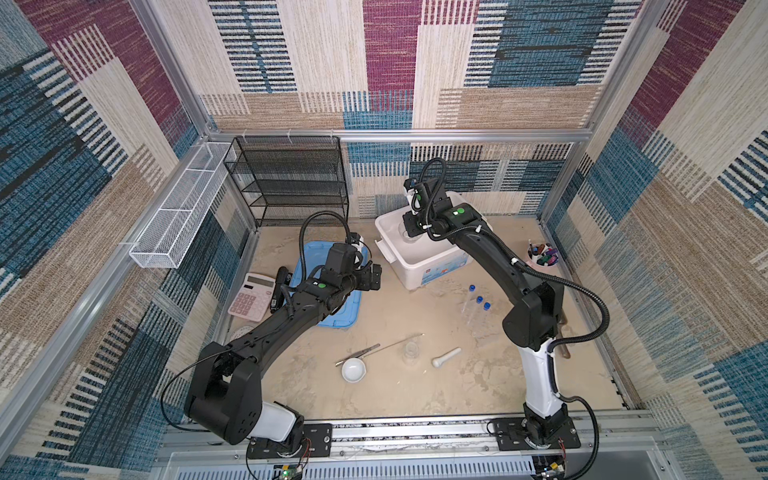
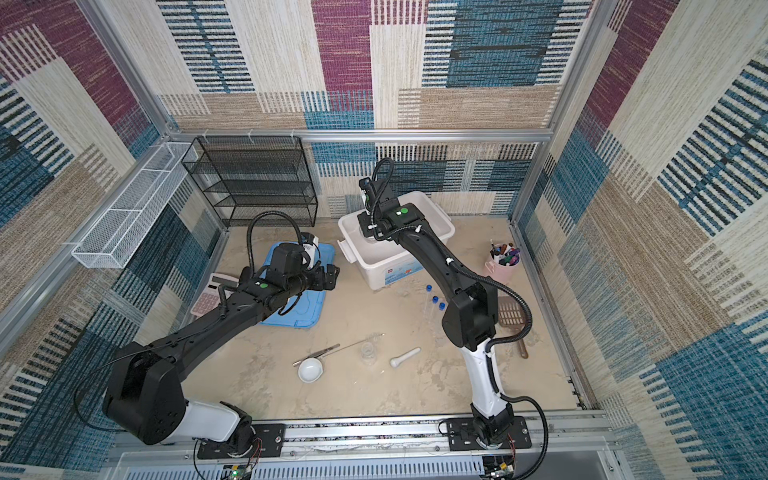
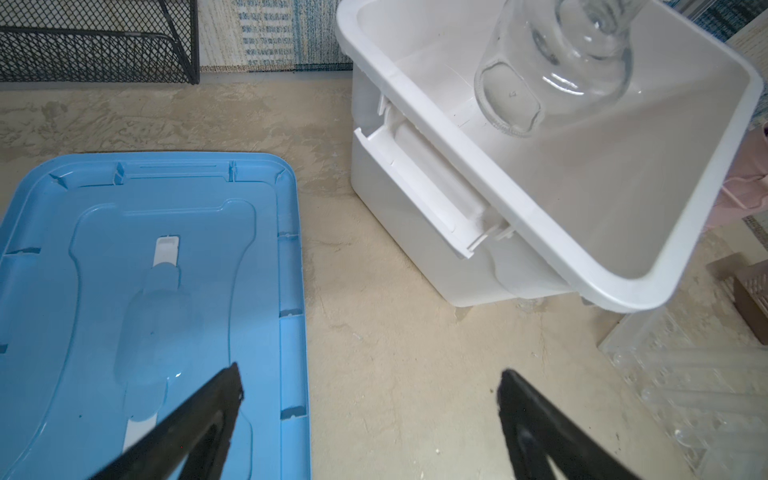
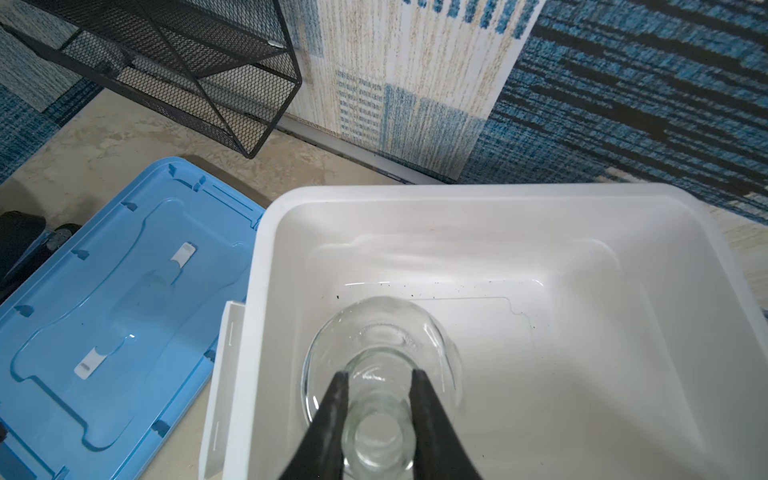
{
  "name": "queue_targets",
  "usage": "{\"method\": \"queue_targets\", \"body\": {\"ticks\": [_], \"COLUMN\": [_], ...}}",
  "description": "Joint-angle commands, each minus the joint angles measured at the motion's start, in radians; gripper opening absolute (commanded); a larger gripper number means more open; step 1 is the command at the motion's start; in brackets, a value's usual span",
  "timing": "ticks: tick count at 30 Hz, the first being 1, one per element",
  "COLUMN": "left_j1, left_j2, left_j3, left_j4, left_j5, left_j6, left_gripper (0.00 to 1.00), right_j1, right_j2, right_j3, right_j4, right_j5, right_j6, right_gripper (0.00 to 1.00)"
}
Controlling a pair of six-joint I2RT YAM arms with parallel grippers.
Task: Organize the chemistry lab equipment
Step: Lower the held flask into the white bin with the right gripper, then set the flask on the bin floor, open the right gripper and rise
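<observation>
shelf [image 1: 291, 183] back-left corner | tub [image 1: 424, 266] back centre, flask [image 4: 382, 332] in its opening, floor contact unclear | lid [image 1: 345, 307] flat on worktop [image 1: 415, 395], left of tub | calculator [image 1: 249, 299] left of lid | tubes [image 1: 478, 303] lying front-right of tub | pen cup [image 1: 542, 255] far right | front centre: dish [image 1: 353, 370], tweezers [image 1: 359, 353] just behind it, beaker [image 1: 411, 353] to the right, brush [image 1: 399, 341] behind beaker, pestle [image 1: 446, 356] rightmost

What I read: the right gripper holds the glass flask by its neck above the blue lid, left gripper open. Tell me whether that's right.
One thing is wrong: the flask is above the white bin, not the blue lid; the right wrist view shows it. The rest stands: the right gripper holds its neck, the left gripper is open.
</observation>
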State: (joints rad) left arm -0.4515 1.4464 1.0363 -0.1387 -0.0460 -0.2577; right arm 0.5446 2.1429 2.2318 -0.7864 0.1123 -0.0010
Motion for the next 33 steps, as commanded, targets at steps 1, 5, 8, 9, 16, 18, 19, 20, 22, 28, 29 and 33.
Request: {"method": "queue_targets", "body": {"ticks": [1,5,8,9,16,18,19,20,22,28,29,33], "left_j1": [0.010,0.016,0.021,0.022,0.027,0.029,0.029,0.030,0.030,0.031,0.032,0.033], "left_j2": [-0.007,-0.008,-0.007,-0.007,-0.012,-0.012,-0.012,-0.012,-0.011,-0.004,-0.003,0.001], "left_j3": [-0.010,-0.022,-0.031,-0.034,-0.047,-0.052,-0.055,-0.058,-0.064,-0.071,-0.073,-0.080], "left_j4": [0.010,0.013,0.011,0.011,0.007,0.007,0.007,0.008,0.011,0.015,0.015,0.017], "left_j5": [0.011,0.016,0.017,0.018,0.015,0.014,0.012,0.011,0.013,0.014,0.012,0.013], "left_j6": [0.001,-0.001,-0.006,-0.005,-0.009,-0.009,-0.010,-0.013,-0.017,-0.023,-0.024,-0.026], "left_gripper": [0.98,0.98,0.98,0.98,0.98,0.98,0.98,0.98,0.98,0.97,0.97,0.97], "right_j1": [-0.006,-0.019,-0.024,-0.026,-0.040,-0.041,-0.042,-0.043,-0.043,-0.044,-0.044,-0.043], "right_j2": [0.037,0.082,0.091,0.097,0.195,0.212,0.218,0.223,0.234,0.287,0.291,0.305], "right_j3": [0.037,0.067,0.054,0.054,0.145,0.159,0.160,0.160,0.164,0.208,0.209,0.210], "right_j4": [-0.003,-0.006,0.035,0.048,0.030,0.029,0.036,0.044,0.055,0.039,0.043,0.073], "right_j5": [-0.054,-0.068,-0.069,-0.071,-0.106,-0.107,-0.106,-0.111,-0.117,-0.129,-0.129,-0.147], "right_j6": [-0.030,-0.022,-0.012,-0.014,-0.016,-0.018,-0.020,-0.020,-0.023,-0.027,-0.026,-0.024], "right_gripper": [0.14,0.13,0.13,0.13,0.12,0.12,0.12,0.12,0.12,0.12,0.12,0.12]}}
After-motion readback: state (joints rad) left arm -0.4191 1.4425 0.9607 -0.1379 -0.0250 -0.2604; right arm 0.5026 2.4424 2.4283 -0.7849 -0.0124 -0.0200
